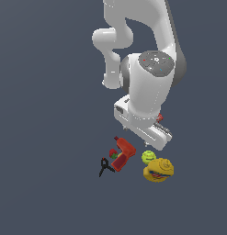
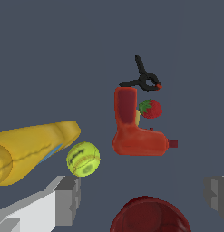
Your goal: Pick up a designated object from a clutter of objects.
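The designated object, a small yellow-green ball (image 2: 83,159) (image 1: 148,157), lies on the floor touching the neck of the big yellow bottle (image 2: 31,149) (image 1: 158,170). My gripper (image 2: 140,197) hovers above the clutter, open wide with nothing between its grey fingers (image 2: 65,199). In the wrist view the ball sits just beyond one finger, off to the side of the gap. In the exterior view the arm's white hand (image 1: 142,126) hangs over the clutter's far side, a little above the ball.
A red power drill (image 2: 133,133) (image 1: 123,153) lies beside the ball, with a strawberry (image 2: 150,108) and a black spring clamp past it. A dark red bowl (image 2: 149,217) sits under the gripper.
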Controlling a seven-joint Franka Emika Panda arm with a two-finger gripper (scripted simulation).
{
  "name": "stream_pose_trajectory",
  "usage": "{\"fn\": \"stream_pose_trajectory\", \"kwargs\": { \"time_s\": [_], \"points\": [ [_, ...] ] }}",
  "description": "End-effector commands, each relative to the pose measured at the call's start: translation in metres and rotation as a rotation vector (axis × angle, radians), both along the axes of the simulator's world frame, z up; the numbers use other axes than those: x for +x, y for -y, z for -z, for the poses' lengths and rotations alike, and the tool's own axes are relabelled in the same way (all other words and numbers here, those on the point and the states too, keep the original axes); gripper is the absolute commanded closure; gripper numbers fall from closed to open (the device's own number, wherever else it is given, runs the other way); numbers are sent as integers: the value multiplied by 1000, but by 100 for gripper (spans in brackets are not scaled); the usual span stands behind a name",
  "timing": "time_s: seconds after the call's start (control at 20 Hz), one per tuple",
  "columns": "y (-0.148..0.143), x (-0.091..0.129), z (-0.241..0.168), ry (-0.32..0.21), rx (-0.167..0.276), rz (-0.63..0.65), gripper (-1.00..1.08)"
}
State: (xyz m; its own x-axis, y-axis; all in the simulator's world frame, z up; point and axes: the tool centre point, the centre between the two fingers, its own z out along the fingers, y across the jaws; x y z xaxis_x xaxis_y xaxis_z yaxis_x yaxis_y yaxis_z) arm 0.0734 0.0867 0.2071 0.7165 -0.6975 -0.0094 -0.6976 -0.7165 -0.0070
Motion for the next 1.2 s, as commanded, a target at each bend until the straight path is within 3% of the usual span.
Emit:
{"fn": "stream_pose_trajectory", "kwargs": {
  "time_s": [0.0,1.15],
  "points": [
    [-7,3,9,0,-1,55,-92],
    [-71,22,93,-3,-9,532,-92]
  ]
}}
